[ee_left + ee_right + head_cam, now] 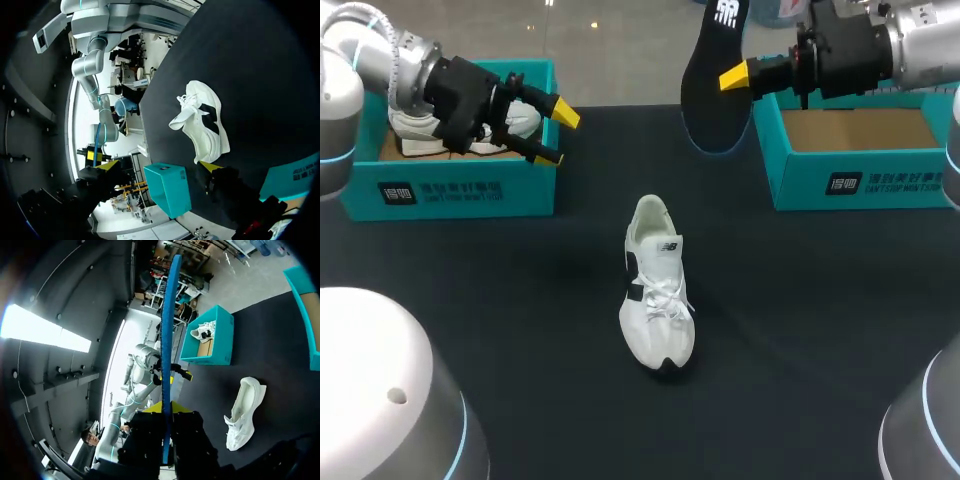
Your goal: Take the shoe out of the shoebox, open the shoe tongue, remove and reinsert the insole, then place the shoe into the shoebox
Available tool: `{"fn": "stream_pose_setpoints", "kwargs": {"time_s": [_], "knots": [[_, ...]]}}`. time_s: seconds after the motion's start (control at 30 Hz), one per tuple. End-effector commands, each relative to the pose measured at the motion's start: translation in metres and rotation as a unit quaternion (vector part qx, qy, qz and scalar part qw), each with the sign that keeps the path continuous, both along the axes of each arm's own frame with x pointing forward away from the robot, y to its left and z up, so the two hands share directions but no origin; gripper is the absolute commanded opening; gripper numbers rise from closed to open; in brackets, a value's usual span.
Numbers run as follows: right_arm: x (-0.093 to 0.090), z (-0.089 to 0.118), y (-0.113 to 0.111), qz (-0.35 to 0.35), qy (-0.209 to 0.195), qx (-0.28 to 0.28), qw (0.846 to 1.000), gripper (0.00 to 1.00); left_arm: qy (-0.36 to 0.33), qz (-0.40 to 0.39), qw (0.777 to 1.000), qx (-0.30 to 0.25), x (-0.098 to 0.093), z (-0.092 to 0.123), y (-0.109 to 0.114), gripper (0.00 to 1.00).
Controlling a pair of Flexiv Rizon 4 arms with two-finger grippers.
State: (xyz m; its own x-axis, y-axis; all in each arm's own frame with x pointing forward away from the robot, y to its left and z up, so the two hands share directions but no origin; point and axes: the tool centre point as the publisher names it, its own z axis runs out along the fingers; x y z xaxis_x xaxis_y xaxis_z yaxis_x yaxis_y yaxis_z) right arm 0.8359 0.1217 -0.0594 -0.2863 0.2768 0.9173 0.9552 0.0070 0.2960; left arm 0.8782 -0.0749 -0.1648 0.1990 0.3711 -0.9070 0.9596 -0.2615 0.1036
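Head view: holding insole (713, 80) pinched in right gripper (738, 72) high above shoe (657, 290), ready for reinsertion, left gripper (557, 135) splayed empty by shoebox (450, 190).

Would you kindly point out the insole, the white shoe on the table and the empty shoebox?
insole (708, 100): head view, its dark midsection.
white shoe (658, 288): head view, its laces.
empty shoebox (900, 182): head view, its teal front wall.

1. You have a black table (800, 300) filling most of the frame
2. At the upper left you see a teal box (450, 190) standing on it
3. In that box lies a second white shoe (412, 130), partly hidden from you
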Motion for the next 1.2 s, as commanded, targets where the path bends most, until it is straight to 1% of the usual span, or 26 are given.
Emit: {"fn": "stream_pose_setpoints", "kwargs": {"time_s": [0.03,0.07,0.17,0.2,0.23,0.27,0.37,0.47,1.03,1.07,1.13,1.2], "knots": [[0.005,0.001,0.008,0.002,-0.035,-0.003,0.999,0.0,-0.004,0.002,1.0,0.008,0.002,-0.003,0.012,1.0],[0.006,0.002,0.01,0.002,-0.053,0.001,0.999,0.0,-0.005,0.006,1.0,0.012,0.004,-0.005,0.014,1.0],[0.009,0.003,0.017,0.008,-0.088,0.008,0.996,0.0,-0.003,0.014,1.0,0.023,0.007,-0.011,0.023,1.0],[0.009,0.004,0.019,0.01,-0.095,0.008,0.995,0.0,-0.001,0.012,0.999,0.032,0.008,-0.013,0.026,1.0],[0.01,0.003,0.02,0.009,-0.111,0.011,0.994,0.0,-0.007,0.007,0.999,0.041,0.008,-0.015,0.028,1.0],[0.011,0.003,0.022,0.011,-0.12,0.014,0.993,0.0,-0.008,0.007,0.999,0.049,0.008,-0.018,0.031,1.0],[0.013,0.003,0.025,0.007,-0.142,0.014,0.99,0.0,-0.018,0.017,0.999,0.047,0.011,-0.021,0.036,1.0],[0.016,0.0,0.029,0.006,-0.147,0.009,0.989,0.0,-0.024,0.027,0.998,0.044,0.013,-0.024,0.039,1.0],[0.016,0.0,0.029,0.006,-0.147,0.009,0.989,0.0,-0.024,0.027,0.998,0.044,0.013,-0.024,0.039,1.0],[0.022,-0.014,0.037,-0.001,-0.156,0.029,0.987,0.0,-0.024,0.027,0.998,0.044,0.013,-0.024,0.039,1.0],[0.029,-0.024,0.046,-0.017,-0.177,0.041,0.983,0.0,-0.024,0.027,0.998,0.044,0.013,-0.024,0.039,1.0],[0.036,-0.028,0.052,-0.028,-0.205,0.044,0.977,0.0,-0.024,0.027,0.998,0.044,0.013,-0.024,0.039,1.0]]}}
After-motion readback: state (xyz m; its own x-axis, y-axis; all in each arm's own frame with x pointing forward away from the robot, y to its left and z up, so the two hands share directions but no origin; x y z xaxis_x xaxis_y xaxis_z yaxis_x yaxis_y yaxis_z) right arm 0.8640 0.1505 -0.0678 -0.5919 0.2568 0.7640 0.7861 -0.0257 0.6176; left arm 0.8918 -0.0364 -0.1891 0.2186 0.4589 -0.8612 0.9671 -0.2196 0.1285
